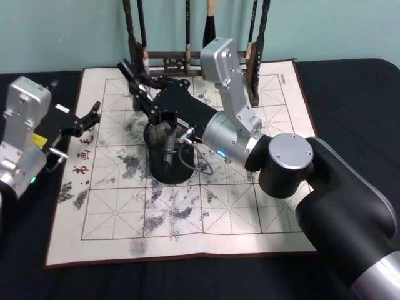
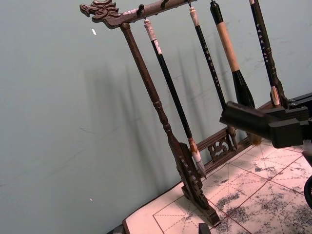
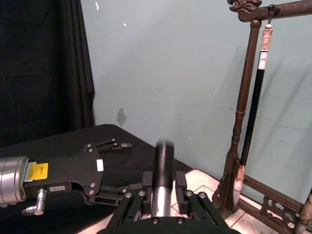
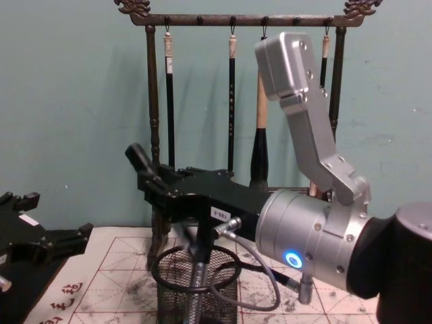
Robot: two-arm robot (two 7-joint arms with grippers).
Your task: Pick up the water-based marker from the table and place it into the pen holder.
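Marker [image 1: 128, 70] pinched in my right gripper [image 1: 142, 87], just above the pen holder [image 1: 167, 156]; left gripper [image 1: 87, 117] spread beside it.

Probably lab mock-up of calligraphy desk: bare teal wall [image 4: 74, 101], black curtain [image 3: 44, 68], dark surface [image 1: 350, 100] with ink-smudged grid mat [image 1: 250, 206], carved brush rack [image 4: 236, 20] hung with brushes.
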